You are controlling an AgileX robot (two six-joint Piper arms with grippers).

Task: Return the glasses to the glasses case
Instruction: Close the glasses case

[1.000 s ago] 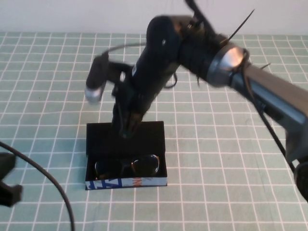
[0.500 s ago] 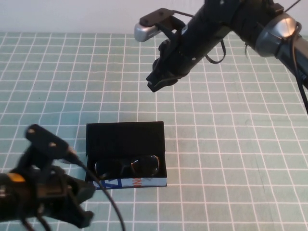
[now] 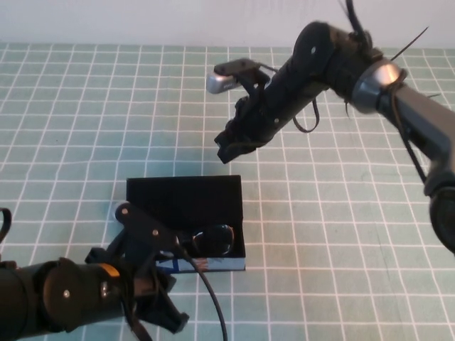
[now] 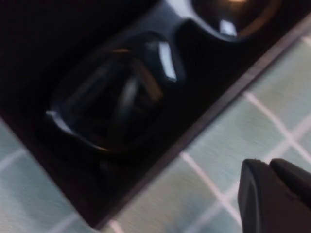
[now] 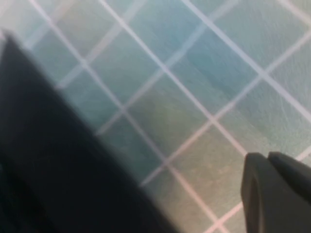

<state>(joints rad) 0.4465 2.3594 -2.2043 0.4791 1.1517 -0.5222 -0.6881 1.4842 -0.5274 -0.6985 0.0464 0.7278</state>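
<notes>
The glasses case (image 3: 183, 202) lies open in the middle of the mat, its flat lid laid back. The black glasses (image 3: 210, 240) lie inside along the front wall; their left part is hidden by my left arm. In the left wrist view a dark lens (image 4: 109, 99) and the case rim (image 4: 204, 124) fill the frame. My left gripper (image 3: 170, 318) is shut and empty, low over the mat just in front of the case's left front corner; it also shows in the left wrist view (image 4: 277, 194). My right gripper (image 3: 229, 148) is shut and empty, above the mat just behind the lid (image 5: 43, 160).
A green mat with a white grid (image 3: 341, 234) covers the table. A black cable (image 3: 210, 305) trails from my left arm over the mat in front of the case. My right arm's wrist camera (image 3: 226, 77) sticks out behind the case.
My right gripper has moved away from the case and drawn back behind the lid. My left arm has come in from the lower left to the case's front. The glasses stay in the case.
</notes>
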